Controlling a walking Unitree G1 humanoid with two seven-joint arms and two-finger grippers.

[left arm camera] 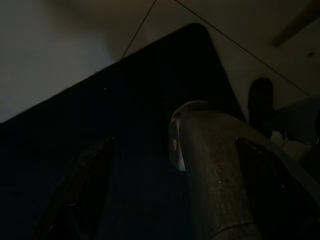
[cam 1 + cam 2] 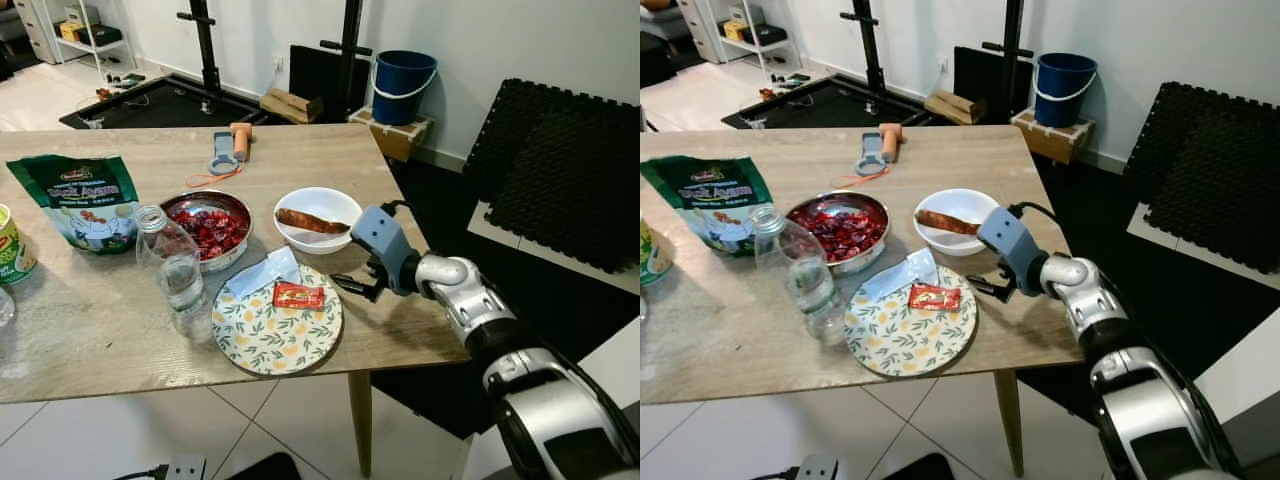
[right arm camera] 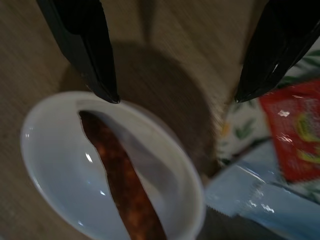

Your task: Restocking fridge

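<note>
Right arm reaching in from the desk's right edge, elbow bent, forearm running back toward the desk centre, wrist low over the wood. Right pincer (image 2: pixel 352 286) hovering just beside the white bowl (image 2: pixel 317 220) and the floral plate (image 2: pixel 277 322), fingers spread wide in the wrist view, nothing between them. Sausage-like strip (image 3: pixel 122 182) lying across the bowl, untouched. Red sachet (image 2: pixel 298 295) and a pale blue packet (image 2: pixel 262 274) sitting on the plate. Clear plastic bottle (image 2: pixel 175 270) upright at the plate's left edge, metal bowl of red pieces (image 2: pixel 208 228) right behind it. Green snack bag (image 2: pixel 79 200) upright further left on the desk (image 2: pixel 100 330). Left pincer (image 1: pixel 175 200) hanging down in the dark, over a dark mat; can't tell whether its fingers are open.
</note>
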